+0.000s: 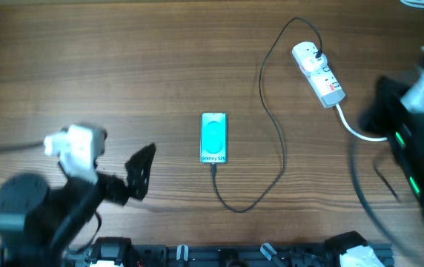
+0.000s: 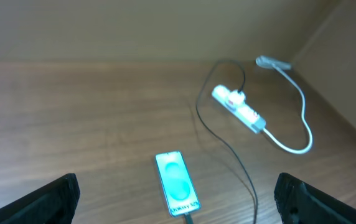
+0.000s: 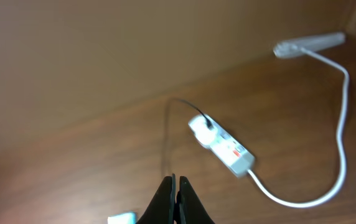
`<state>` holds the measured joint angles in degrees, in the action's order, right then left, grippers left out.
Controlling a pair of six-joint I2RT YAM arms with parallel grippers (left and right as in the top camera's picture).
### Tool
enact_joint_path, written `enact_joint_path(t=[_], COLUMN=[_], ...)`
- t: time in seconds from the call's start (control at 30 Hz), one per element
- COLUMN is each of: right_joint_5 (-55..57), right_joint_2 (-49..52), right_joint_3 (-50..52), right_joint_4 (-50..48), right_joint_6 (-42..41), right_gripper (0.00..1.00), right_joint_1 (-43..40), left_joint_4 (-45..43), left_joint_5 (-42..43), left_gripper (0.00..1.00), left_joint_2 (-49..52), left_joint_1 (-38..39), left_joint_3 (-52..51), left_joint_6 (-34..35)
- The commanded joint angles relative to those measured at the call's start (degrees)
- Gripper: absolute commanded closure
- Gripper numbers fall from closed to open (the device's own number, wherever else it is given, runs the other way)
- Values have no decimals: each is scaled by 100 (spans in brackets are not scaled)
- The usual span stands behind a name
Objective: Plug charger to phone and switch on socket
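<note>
The phone (image 1: 213,138) lies flat mid-table, cyan screen up, its white "Galaxy S25" band towards me. The charger's thin black cable (image 1: 262,89) runs from the phone's near end, loops right and back, and ends in a white plug seated in the socket (image 1: 319,74) at the back right. My left gripper (image 1: 142,172) is open and empty, left of the phone. In the left wrist view the phone (image 2: 177,177) lies between the spread fingers of the left gripper (image 2: 177,190). My right gripper (image 3: 176,186) is shut and empty, short of the socket (image 3: 224,144). I cannot read the switch positions.
The socket's thick white lead (image 1: 360,132) curves off to the right, under my blurred right arm (image 1: 412,119). In the right wrist view the lead (image 3: 343,124) runs to a wall corner. The arm bases line the near table edge (image 1: 219,256).
</note>
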<state>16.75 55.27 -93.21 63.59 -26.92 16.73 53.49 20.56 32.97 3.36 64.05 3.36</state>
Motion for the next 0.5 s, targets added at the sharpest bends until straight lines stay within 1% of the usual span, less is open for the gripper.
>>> enact_joint_path(t=[0.0,0.03,0.1,0.13,0.17,0.2,0.23,0.27,0.3,0.47], right_joint_5=[-155,-249,-313,-313,-310,-310,-310,-313,-310,-313], right_joint_2=[-647,-807,-1071,-1176,-1244,-1329,-1373,-1394,-1403,-1397], right_joint_3=[-20,-20,-20,-20,-20,-20,-20,-20,-20,-20], right_joint_4=[79,90,92,85,87,111,129,146,186,461], right_joint_6=[-70,-72,-70,-76,-66,-63,-68,-70,-70,-74], right_gripper=[94,88,71,55,50,37,18,3,1,0], right_joint_1=[83,83,83,83,83,83,83,83,83,83], left_joint_4=[46,63,173,245,273,317,358,389,439,796], left_joint_5=[-551,-549,-546,-546,-538,-542,-542,-544,-544,-542], left_gripper=[0,0,0,0,0,0,0,0,0,0], left_joint_2=[-400,-461,-518,-518,-518,-507,-507,-507,-507,-507], left_joint_1=[-26,-26,-26,-26,-26,-26,-26,-26,-26,-26], left_joint_3=[9,9,9,9,9,9,9,9,9,9], left_joint_6=[35,33,33,35,37,35,35,35,35,35])
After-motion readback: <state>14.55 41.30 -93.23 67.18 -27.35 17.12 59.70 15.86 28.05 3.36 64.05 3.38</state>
